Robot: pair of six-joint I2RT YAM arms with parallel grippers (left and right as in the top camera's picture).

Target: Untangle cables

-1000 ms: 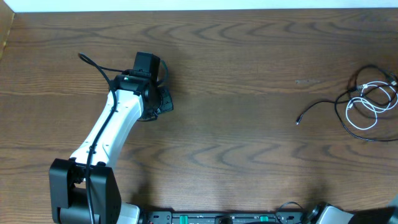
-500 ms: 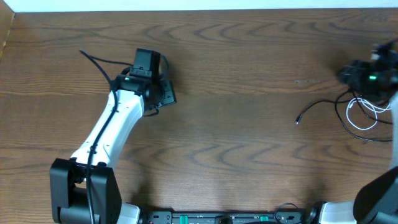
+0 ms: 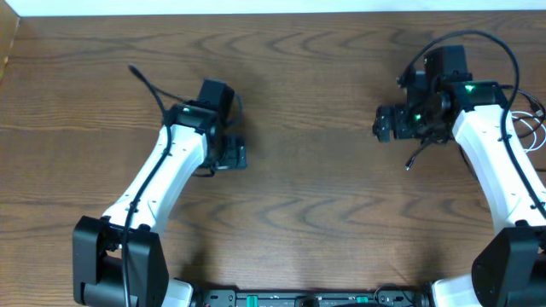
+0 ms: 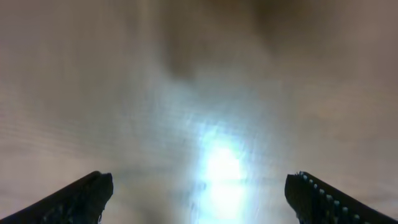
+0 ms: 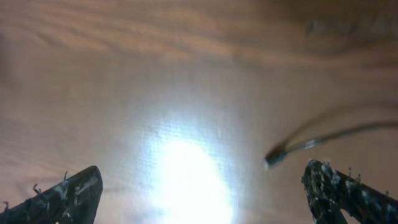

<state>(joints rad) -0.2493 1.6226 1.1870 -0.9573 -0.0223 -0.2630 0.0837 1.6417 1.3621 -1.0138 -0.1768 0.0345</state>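
The black cable's plug end (image 3: 409, 165) lies on the wooden table just below my right wrist. The arm hides most of its length. A bit of the white cable (image 3: 535, 130) shows in thin loops at the right edge. My right gripper (image 3: 386, 124) hangs open over bare wood, left of the cables. In the right wrist view the black plug (image 5: 274, 160) lies just inside the right finger (image 5: 341, 191), and the gripper (image 5: 202, 194) holds nothing. My left gripper (image 3: 232, 155) is far to the left; its wrist view shows it (image 4: 199, 198) open over blurred bare table.
A pale wall strip (image 3: 273, 7) runs along the table's far edge. The arm bases and a rail (image 3: 299, 298) line the front edge. Each arm carries its own thick black wire (image 3: 474, 38). Bright glare (image 5: 186, 180) sits on the wood under each wrist.
My right arm has swung in from the right edge and now covers most of the cable pile. My left gripper has shifted slightly toward the front. Both grippers have opened wider.
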